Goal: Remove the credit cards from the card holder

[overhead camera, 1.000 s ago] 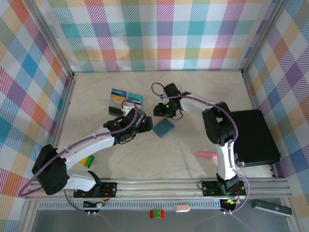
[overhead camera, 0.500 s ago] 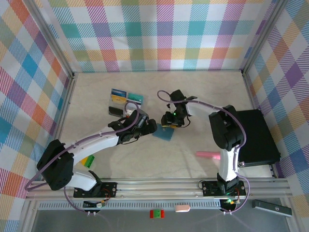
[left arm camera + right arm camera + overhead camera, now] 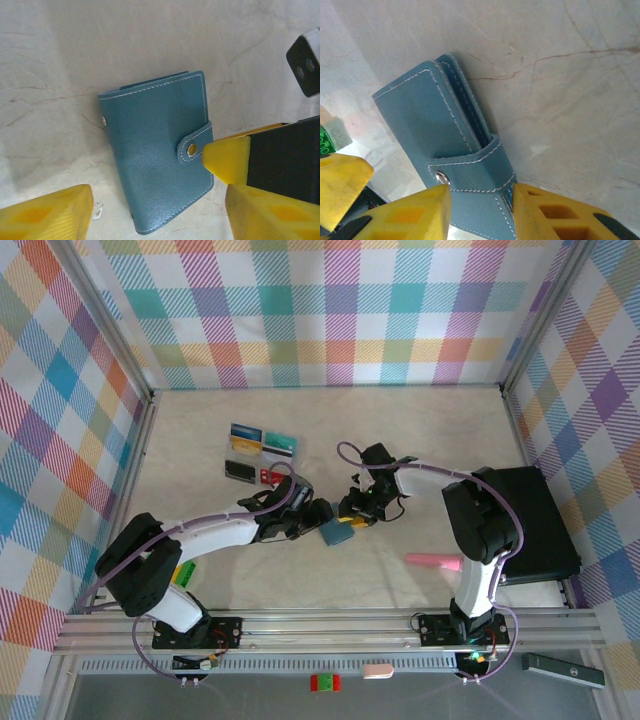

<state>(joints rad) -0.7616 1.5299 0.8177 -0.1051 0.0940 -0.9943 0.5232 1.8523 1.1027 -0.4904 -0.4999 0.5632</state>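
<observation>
The teal-blue card holder (image 3: 331,533) lies shut on the pale table, its snap tab fastened (image 3: 192,148). In the left wrist view my left gripper (image 3: 160,215) stands open astride the card holder (image 3: 157,150), with a gap on each side. My right gripper (image 3: 481,215) has its yellow fingers apart, one by the snap and one at the holder's edge (image 3: 470,165); one right fingertip (image 3: 227,157) touches the tab. From above, the left gripper (image 3: 318,514) and the right gripper (image 3: 355,510) meet over the holder. Several credit cards (image 3: 262,445) lie farther back to the left.
A big black box (image 3: 530,525) sits at the right edge. A pink object (image 3: 432,561) lies near the right arm's base. Yellow and green blocks (image 3: 183,573) rest by the left arm. Plaid walls enclose the table on three sides.
Both grippers have closed in on the card holder from either side and their jaws have narrowed. The holder has shifted slightly toward the near edge.
</observation>
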